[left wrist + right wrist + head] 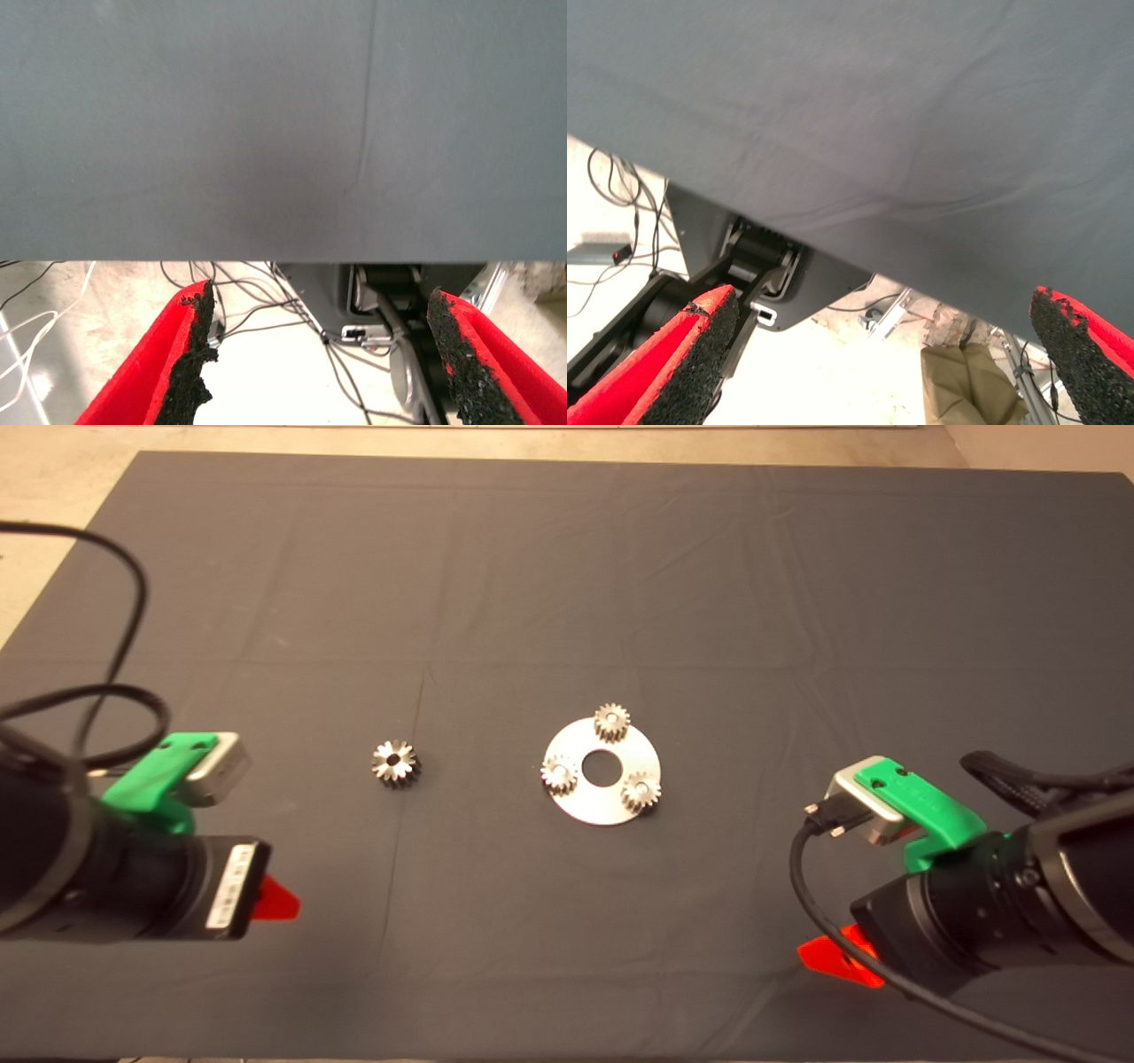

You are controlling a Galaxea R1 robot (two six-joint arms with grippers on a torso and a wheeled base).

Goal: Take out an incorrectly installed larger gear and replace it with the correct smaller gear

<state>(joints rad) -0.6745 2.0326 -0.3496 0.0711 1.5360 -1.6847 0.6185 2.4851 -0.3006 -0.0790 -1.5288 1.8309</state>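
At the mat's (pixel 567 558) near corners, both hands' fingertips are cut off.

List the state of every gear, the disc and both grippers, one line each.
Larger gear: lying flat on the mat, apart from the disc.
Disc: flat on the mat, carrying three gears.
Three small gears: seated on the disc around its centre hole.
Left gripper: open, empty, parked.
Right gripper: open, empty, parked.

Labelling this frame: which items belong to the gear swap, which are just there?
Job: larger gear loose on mat; plate carrying three small gears; left gripper and right gripper, both open, parked at the near edge.
Just there: dark mat; floor cables.
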